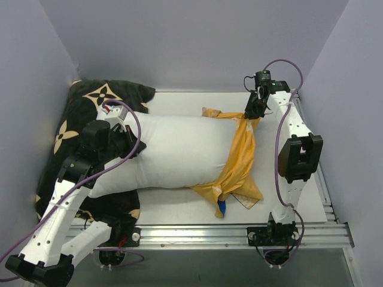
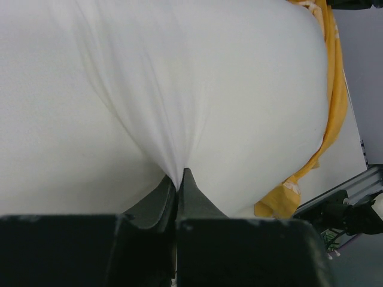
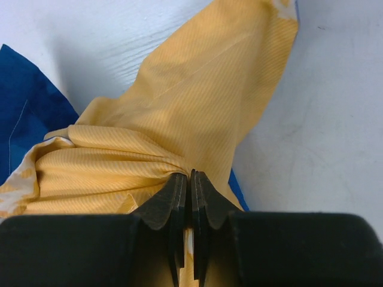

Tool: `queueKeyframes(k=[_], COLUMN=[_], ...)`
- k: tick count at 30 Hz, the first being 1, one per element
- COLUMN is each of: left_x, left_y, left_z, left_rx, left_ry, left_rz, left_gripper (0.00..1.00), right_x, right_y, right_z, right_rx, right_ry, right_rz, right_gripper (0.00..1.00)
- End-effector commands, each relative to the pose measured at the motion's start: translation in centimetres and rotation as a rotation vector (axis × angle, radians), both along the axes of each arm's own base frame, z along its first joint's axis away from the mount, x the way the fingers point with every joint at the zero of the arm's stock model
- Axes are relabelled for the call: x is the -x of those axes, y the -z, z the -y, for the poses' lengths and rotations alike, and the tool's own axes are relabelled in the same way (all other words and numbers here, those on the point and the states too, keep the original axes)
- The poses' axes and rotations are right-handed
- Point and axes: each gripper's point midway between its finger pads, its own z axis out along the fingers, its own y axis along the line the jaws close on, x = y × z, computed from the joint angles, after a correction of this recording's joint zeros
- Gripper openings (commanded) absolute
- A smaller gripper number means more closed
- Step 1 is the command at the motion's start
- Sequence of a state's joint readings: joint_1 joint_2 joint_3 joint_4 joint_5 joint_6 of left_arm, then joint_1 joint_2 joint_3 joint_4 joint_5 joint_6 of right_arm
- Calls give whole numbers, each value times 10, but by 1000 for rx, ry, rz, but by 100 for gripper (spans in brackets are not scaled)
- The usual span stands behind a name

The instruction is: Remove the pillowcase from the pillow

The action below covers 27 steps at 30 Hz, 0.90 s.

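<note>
toward the right side of the table (image 1: 173,206) the pillowcase (image 1: 241,156), orange-yellow inside out, bands only the right end of the white pillow (image 1: 173,149). right gripper (image 3: 190,176) is clamped tight on a bunched fold of it; left gripper (image 2: 178,178) pinches the pillow's own skin. best to pull the case steadily rightward while the left anchors. hidden: how much pillow sits inside the band underneath; only slivers of blue show.

Pillow (image 1: 173,152) sits right ahead of the left gripper (image 2: 178,174), pillowcase (image 1: 242,149) right ahead of the right gripper (image 3: 190,175), second pillow (image 1: 119,92) underneath the left one.
</note>
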<state>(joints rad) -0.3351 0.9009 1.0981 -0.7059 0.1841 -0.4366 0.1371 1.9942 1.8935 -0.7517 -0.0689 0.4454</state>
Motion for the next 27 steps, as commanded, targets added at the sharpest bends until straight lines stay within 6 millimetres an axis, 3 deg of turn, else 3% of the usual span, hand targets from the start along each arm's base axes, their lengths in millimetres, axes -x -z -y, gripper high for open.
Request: queueKeyframes(k=[1,2,4,5,7,8,11,12,15,21,24,26,27], left_x=[7,6,3,4,-3,-3,-16,-16,-26,-51,-66,-76,-81], left_y=[-55,-77,-94,-119,-134,-154,-172,-189,-207,-207,-201,-195,-195], left_z=[-28,-29,-32,-35,-36,-37,-36,-41,-52,-69,-70,-59,-55], left_rx=[-45,-33,-38,-22,-31,-17,-11,-13,-46,-99,-100,-66,-54], left_ry=[-93,-102,-121,-132,-146,-152,-169,-189,-245,-319,-330,-304,-301], left_rz=[125,166,199,251,271,313,335,376,410,399,375,355,363], left_gripper=[0,0,0,0,0,0,0,0,0,0,0,0,0], right_x=[-19,-19,-17,-15,-10,-8,-2,1,9,22,25,22,25], right_y=[-26,-28,-32,-32,-33,-34,-35,-36,-32,-29,-27,-29,-34], right_z=[92,96,109,113,118,124,136,141,156,175,172,157,153], right_rx=[164,164,155,154,139,138,141,143,101,71,37,7,16], right_ry=[239,251,286,298,316,331,362,377,416,466,467,418,405], right_rz=[114,118,122,122,121,122,124,125,116,120,124,135,147], right_gripper=[0,0,0,0,0,0,0,0,0,0,0,7,22])
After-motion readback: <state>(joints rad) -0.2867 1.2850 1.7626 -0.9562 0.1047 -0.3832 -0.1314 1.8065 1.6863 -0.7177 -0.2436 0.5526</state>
